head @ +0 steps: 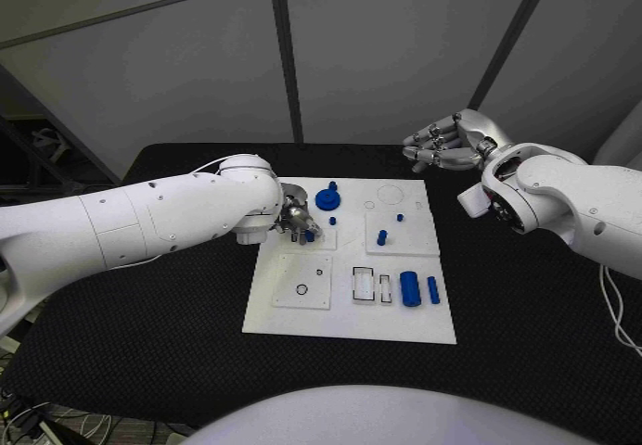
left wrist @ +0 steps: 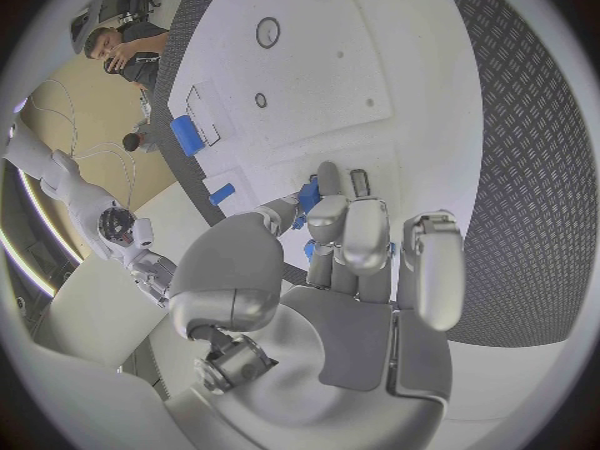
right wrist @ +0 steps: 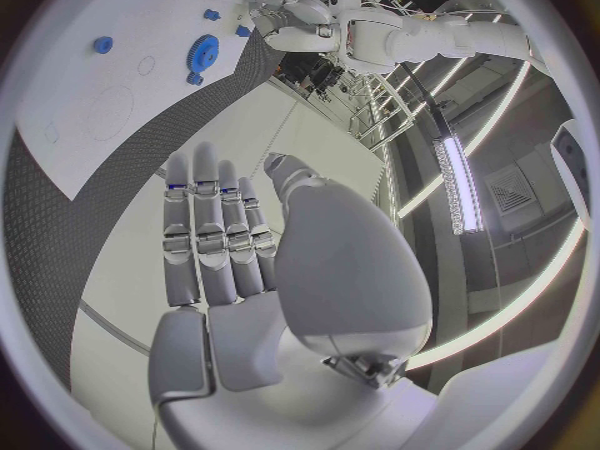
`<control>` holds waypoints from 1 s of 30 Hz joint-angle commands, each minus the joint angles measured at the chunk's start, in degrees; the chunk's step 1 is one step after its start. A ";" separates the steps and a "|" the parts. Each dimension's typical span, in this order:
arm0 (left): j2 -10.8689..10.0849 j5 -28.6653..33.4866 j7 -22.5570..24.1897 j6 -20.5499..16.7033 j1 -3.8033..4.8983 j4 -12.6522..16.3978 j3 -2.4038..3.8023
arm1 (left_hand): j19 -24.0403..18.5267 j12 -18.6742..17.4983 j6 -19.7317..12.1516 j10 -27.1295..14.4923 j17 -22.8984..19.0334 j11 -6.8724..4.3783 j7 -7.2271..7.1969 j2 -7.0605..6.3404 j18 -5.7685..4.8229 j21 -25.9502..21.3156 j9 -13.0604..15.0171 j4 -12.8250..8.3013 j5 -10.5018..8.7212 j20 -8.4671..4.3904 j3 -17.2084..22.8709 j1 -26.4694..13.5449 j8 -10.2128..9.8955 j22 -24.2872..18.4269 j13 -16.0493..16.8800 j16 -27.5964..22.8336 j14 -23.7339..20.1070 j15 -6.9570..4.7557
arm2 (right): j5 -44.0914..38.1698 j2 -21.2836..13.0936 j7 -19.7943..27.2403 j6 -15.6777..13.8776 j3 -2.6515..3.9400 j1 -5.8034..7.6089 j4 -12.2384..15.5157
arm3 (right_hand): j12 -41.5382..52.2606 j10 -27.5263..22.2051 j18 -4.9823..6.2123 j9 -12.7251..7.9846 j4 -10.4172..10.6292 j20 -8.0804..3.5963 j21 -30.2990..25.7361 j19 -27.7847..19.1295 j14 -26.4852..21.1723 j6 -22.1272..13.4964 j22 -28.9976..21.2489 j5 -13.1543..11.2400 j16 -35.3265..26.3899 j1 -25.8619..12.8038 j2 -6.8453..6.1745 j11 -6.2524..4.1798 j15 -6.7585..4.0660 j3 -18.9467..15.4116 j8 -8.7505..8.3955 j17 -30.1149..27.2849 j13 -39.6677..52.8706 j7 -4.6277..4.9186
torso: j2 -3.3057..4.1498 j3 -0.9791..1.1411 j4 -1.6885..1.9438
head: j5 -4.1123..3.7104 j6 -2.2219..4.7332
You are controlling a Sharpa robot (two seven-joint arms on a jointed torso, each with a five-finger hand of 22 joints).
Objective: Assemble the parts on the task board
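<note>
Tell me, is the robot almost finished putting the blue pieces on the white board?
Not yet. A blue gear and small pegs already stand on the board. The left robot hand is down at a small blue piece; whether it grips it is unclear. Two blue cylinders still lie loose, and the right robot hand waits beyond the board, holding nothing.

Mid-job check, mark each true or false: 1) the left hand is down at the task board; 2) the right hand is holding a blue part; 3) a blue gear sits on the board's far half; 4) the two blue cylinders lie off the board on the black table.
1) True: the left hand is at the task board, fingers on a small blue part.
2) False: the right hand is raised beyond the board, holding nothing.
3) True: the blue gear is there.
4) False: the blue cylinders lie on the board.
</note>
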 commanded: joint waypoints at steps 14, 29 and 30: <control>-0.02 -0.57 -0.73 2.09 0.17 -0.05 -0.06 | 1.37 -0.07 0.64 -0.08 0.09 0.06 0.01 -0.55 -1.59 -0.20 -0.21 0.55 -0.21 0.10 -0.72 -1.43 -0.31 9.24 -0.11 -0.32 1.75 -0.18 | 0.16 -0.06 0.16 0.42 0.03 0.12 0.00 | -0.19 -0.32 0.65 0.06 0.26 0.31 -0.15 0.28 0.12 -0.38 -0.05 0.35 -0.30 -0.44 -0.09 -0.06 0.44 -0.12 -0.28 -0.06 -0.06 -0.11 | -0.03 0.01 -0.01 | -0.04 0.04; -0.13 -0.64 -0.70 1.48 0.30 0.24 -0.05 | 1.51 0.33 0.80 0.11 0.09 0.00 -0.09 -0.77 -1.64 -0.05 -0.23 0.28 -0.21 0.10 -0.80 -1.31 -0.24 9.41 0.28 -0.31 1.76 -0.18 | 0.16 0.02 0.15 0.46 0.03 0.12 -0.08 | -0.19 -0.32 0.65 0.06 0.26 0.31 -0.15 0.28 0.12 -0.38 -0.05 0.35 -0.30 -0.44 -0.09 -0.06 0.44 -0.12 -0.28 -0.06 -0.06 -0.11 | 0.00 0.00 -0.02 | 0.02 0.14; -0.14 -0.64 -0.70 1.47 0.31 0.27 -0.05 | 1.51 0.34 0.81 0.12 0.09 -0.01 -0.10 -0.78 -1.64 -0.06 -0.24 0.25 -0.21 0.10 -0.80 -1.29 -0.23 9.41 0.29 -0.32 1.76 -0.18 | 0.16 0.03 0.14 0.47 0.03 0.12 -0.09 | -0.19 -0.32 0.65 0.06 0.26 0.31 -0.15 0.28 0.12 -0.38 -0.05 0.35 -0.30 -0.44 -0.09 -0.06 0.44 -0.12 -0.28 -0.06 -0.06 -0.11 | 0.01 0.00 -0.02 | 0.00 0.16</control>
